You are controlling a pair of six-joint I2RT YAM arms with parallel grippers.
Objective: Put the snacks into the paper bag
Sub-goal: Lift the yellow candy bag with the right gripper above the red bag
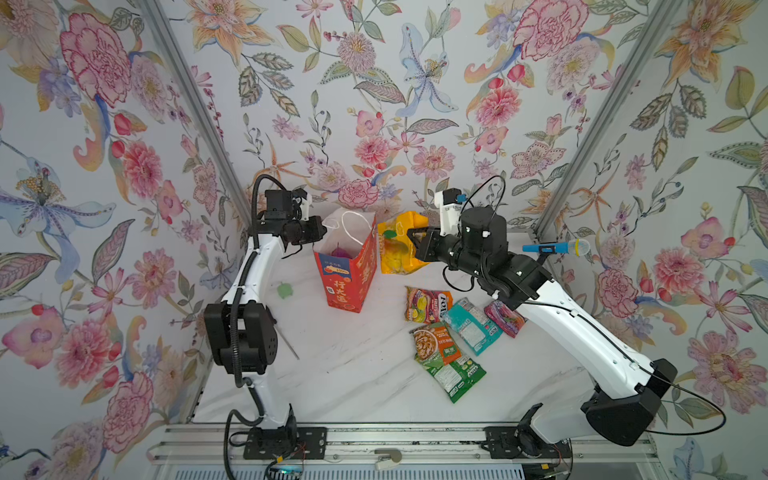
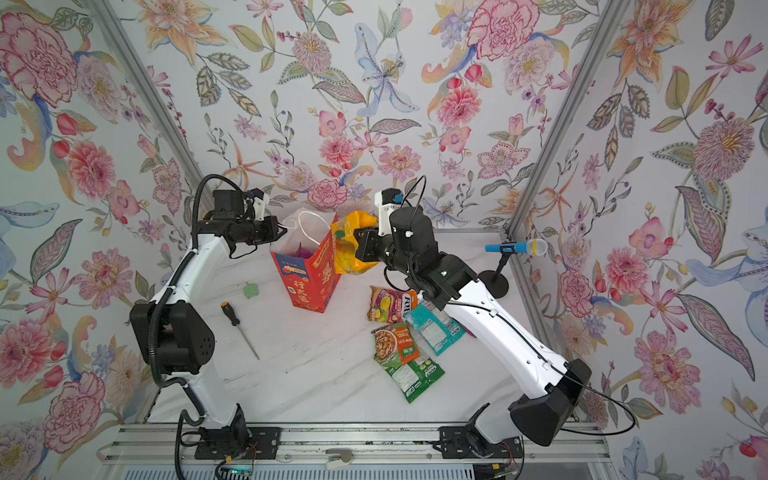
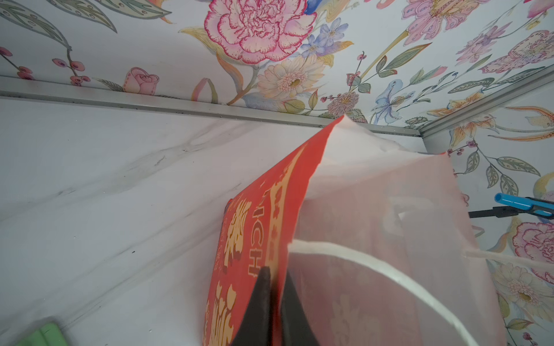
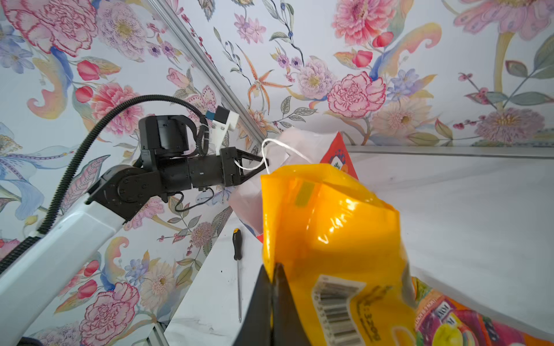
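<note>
Paper bag [image 1: 347, 274]: red-orange, stood upright at the far middle of the table [image 1: 353, 374], mouth open; a purple item [image 1: 346, 252] is seen inside. Its left wall is pinched at the rim by the left gripper [image 3: 275, 274], jaws pressed together on the paper.

Yellow-orange packet [image 4: 329, 227]: held aloft just right of the bag's mouth, its edge nipped between the closed jaws of the right gripper [image 4: 271, 269].

Laid on the table to the near right of the bag: fruit-printed red packet [image 1: 428, 305], teal packet [image 1: 471, 326], purple packet [image 1: 505, 318], and orange-green packet [image 1: 436, 343] touching green packet [image 1: 457, 376].

Laid left of the bag: screwdriver [image 2: 239, 328], green blob [image 1: 285, 290].
</note>
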